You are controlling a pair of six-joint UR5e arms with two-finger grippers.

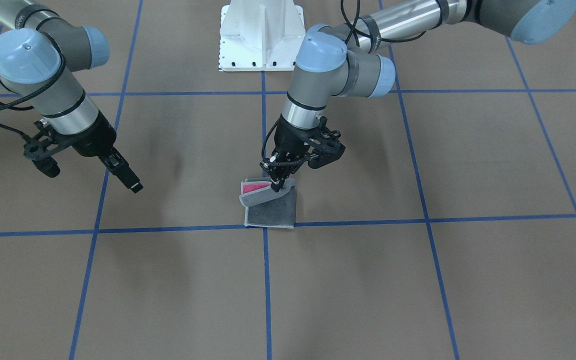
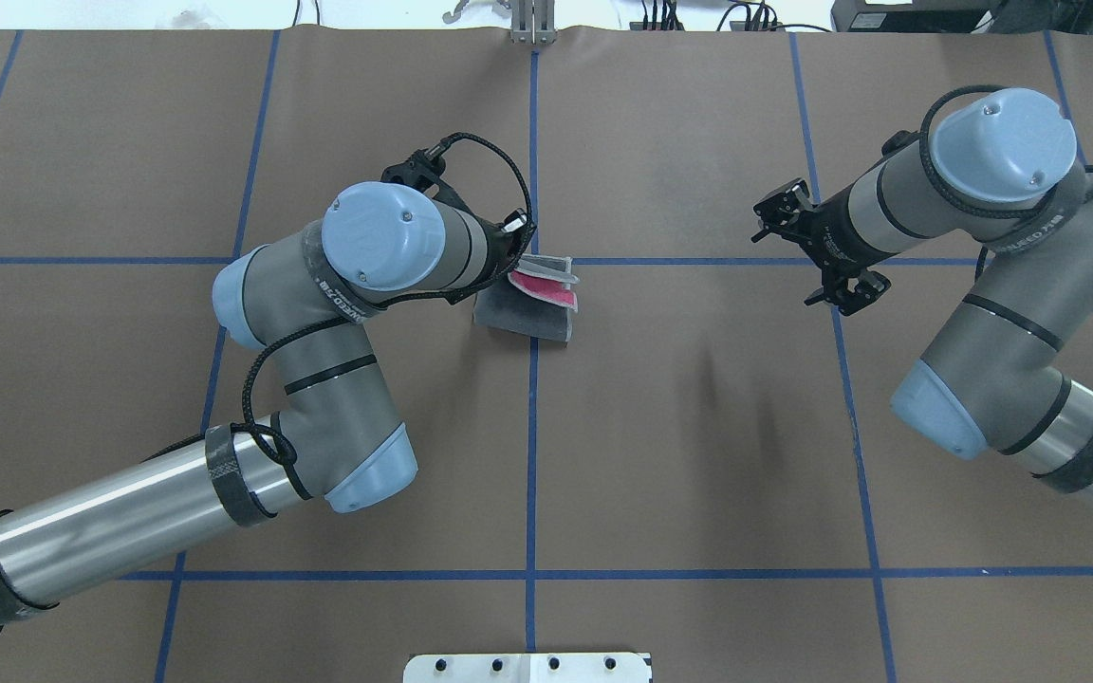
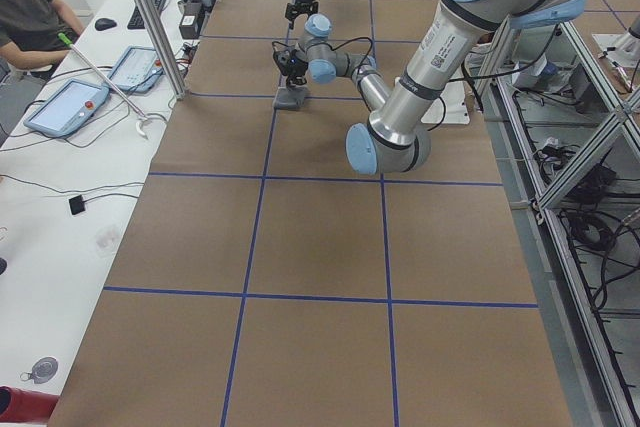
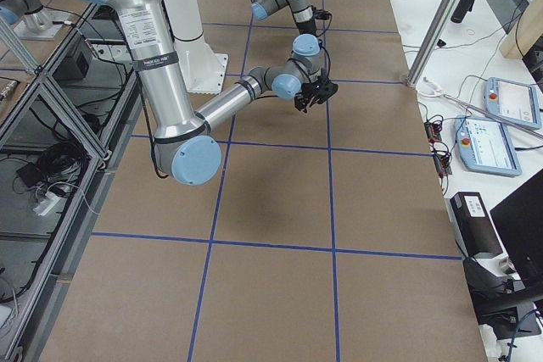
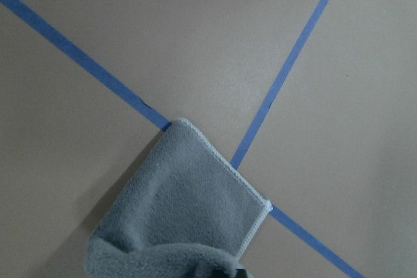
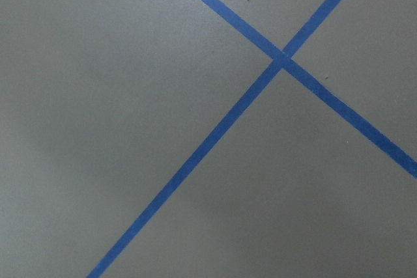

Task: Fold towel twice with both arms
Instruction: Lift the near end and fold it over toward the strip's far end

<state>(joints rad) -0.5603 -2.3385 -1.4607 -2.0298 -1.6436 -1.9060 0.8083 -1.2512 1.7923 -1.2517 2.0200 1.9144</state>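
The towel [image 1: 270,210] lies grey face up at a crossing of blue lines in the middle of the table. My left gripper [image 1: 277,189] is shut on its edge nearest the robot and holds that edge raised, so the pink face [image 1: 254,187] shows underneath. The towel also shows in the overhead view [image 2: 523,318] and in the left wrist view [image 5: 182,213], with the lifted fold at that frame's bottom. My right gripper [image 1: 135,187] hangs above bare table well to the robot's right of the towel; its jaws look open and empty in the overhead view [image 2: 845,292].
The white pedestal base [image 1: 260,35] stands at the robot's side of the table. Blue tape lines [image 6: 280,63] grid the brown surface. An operator [image 3: 25,7] sits at a side desk with tablets [image 3: 68,107] beyond the table's far edge.
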